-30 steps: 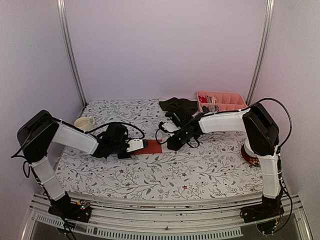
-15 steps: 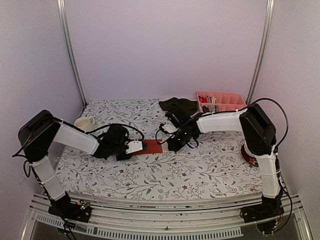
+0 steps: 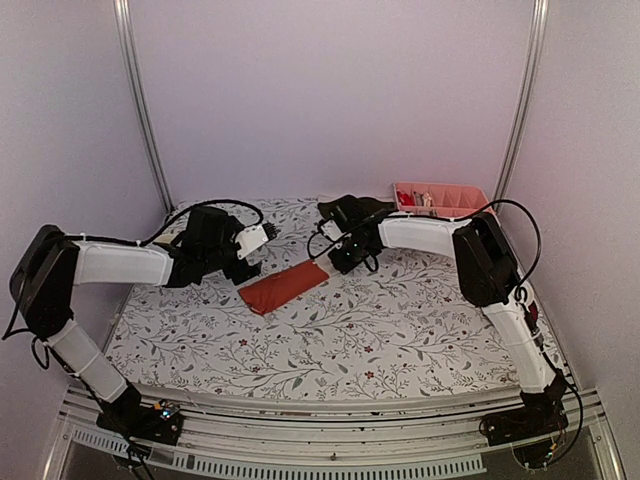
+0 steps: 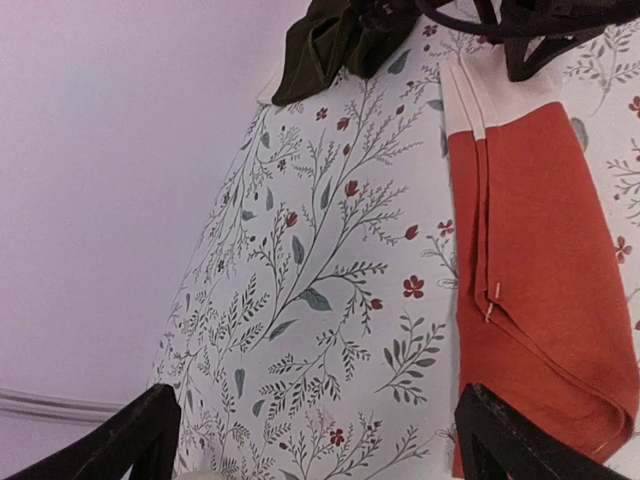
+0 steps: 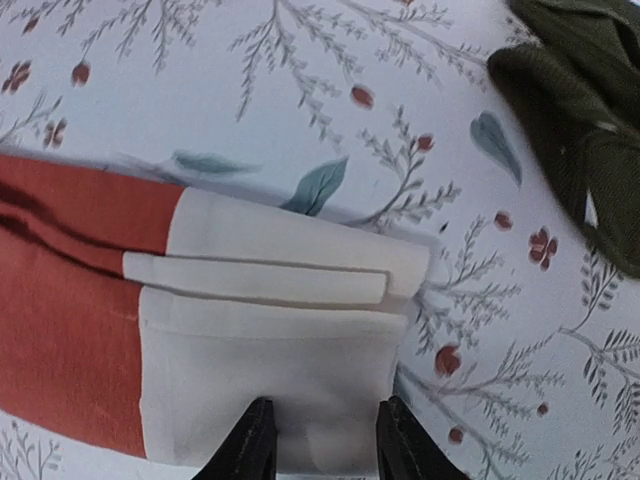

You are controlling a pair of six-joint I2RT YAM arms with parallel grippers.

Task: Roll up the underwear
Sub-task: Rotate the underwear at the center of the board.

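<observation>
**Left claw (image 4: 318, 405) let go**

It's sprung wide open, empty, and pulled back. The red underwear (image 3: 283, 287) lies folded flat just ahead of it. Its white end is under the right claw (image 5: 322, 440), narrowly parted, can't tell if gripping. Reckon rolling comes next.

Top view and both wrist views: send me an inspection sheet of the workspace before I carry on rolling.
Surface: floral table cover, flat, no spills seen.
Job's things: rust-red underwear folded into a flat strip, whitish waistband at one end, not yet rolled; dark olive garment bunched behind it.
Clutter: pink divided tray at back right, small items inside.
Grippers: left gripper jaws wide, holding nothing; right gripper jaws apart over the waistband's edge.
Cables: black loops over both wrists, none seen on the cloth.
Surroundings: plain walls, metal uprights; cup at left and red dish at right, both partly seen.
</observation>
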